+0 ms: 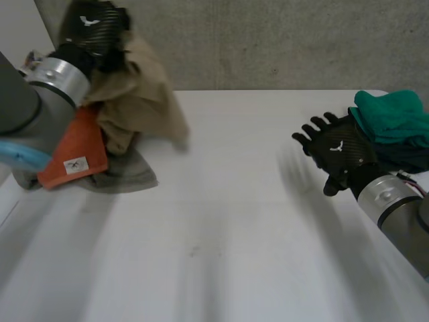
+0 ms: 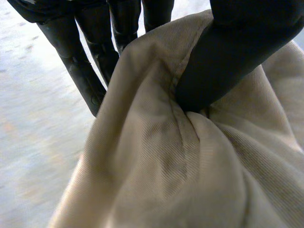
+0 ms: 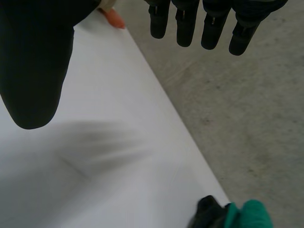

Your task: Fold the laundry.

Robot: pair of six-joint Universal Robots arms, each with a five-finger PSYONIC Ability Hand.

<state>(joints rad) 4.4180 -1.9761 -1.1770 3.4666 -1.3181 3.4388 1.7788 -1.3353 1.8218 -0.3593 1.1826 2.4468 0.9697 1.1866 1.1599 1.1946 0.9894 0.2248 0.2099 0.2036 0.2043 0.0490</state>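
Over at the left, the left hand (image 1: 90,30) is lifting a beige cloth (image 1: 144,94) out of the unsorted heap. Its thumb is pinching a bunch of the fabric against the fingers (image 2: 80,66), and the rest is hanging crumpled above an orange cloth (image 1: 77,151) and a grey cloth (image 1: 127,176) lying at the left end of the counter (image 1: 221,235). Further right, the right hand (image 1: 338,151) is hovering well above the surface, fingers (image 3: 185,23) straight and spread, holding nothing, just beside a green stack (image 1: 392,114) that looks already folded. I'd say the pick-up step is under way — next the beige cloth needs carrying to the middle of the counter and spreading flat, with the right hand coming across to catch a free edge.
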